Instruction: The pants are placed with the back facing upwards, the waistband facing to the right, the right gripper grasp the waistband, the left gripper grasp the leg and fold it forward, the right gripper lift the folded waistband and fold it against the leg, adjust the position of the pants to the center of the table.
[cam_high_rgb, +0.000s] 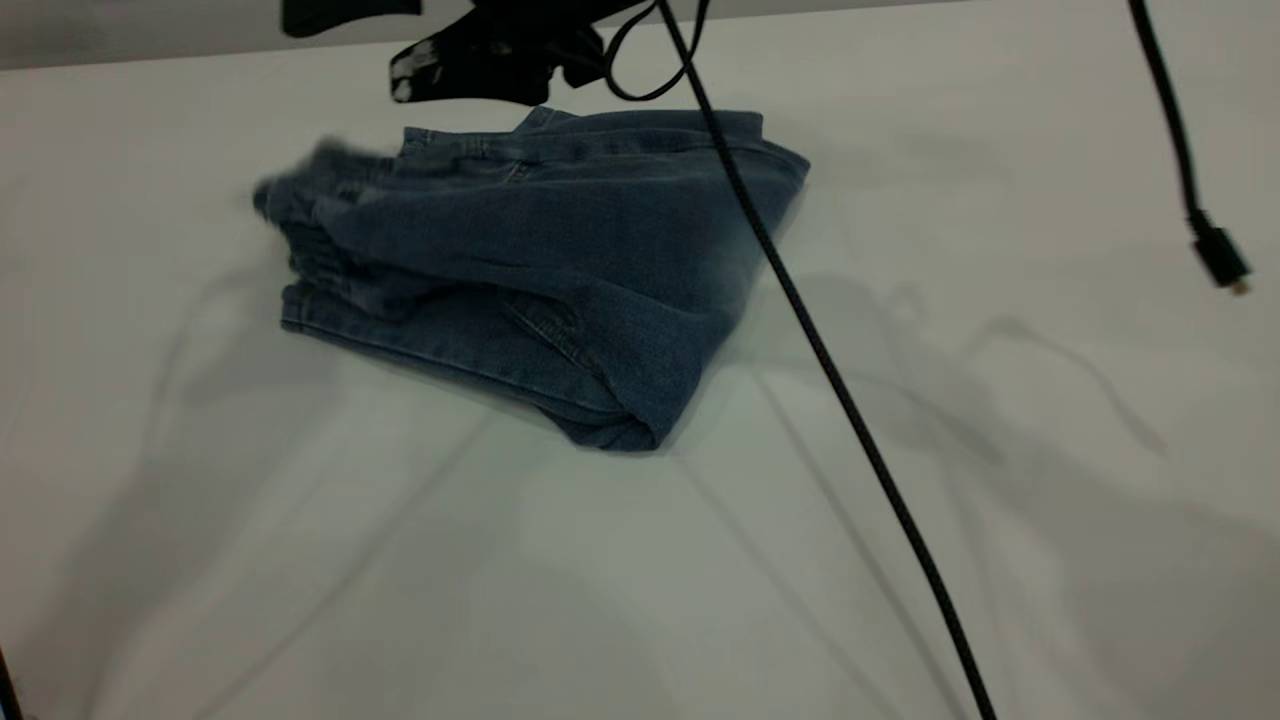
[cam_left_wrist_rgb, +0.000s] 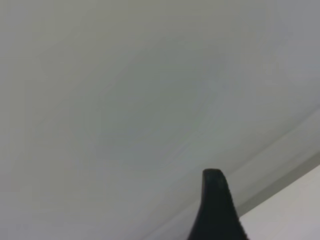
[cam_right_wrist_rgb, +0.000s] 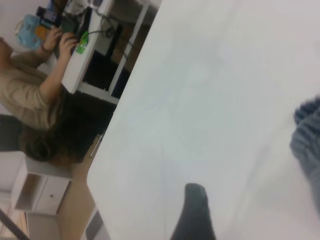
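Right gripper (cam_high_rgb: 480, 65), jaw state unclear, hangs behind the folded pants (cam_high_rgb: 540, 270); nudging them could undo the fold.

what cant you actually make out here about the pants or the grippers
- Pants, exterior view: folded, so the printed leg cannot be seen; waistband end blurred.
- Left gripper, left wrist view: one fingertip shows, rest cut off by the edge.
- Right gripper, right wrist view: likewise; pants only a sliver at the edge.
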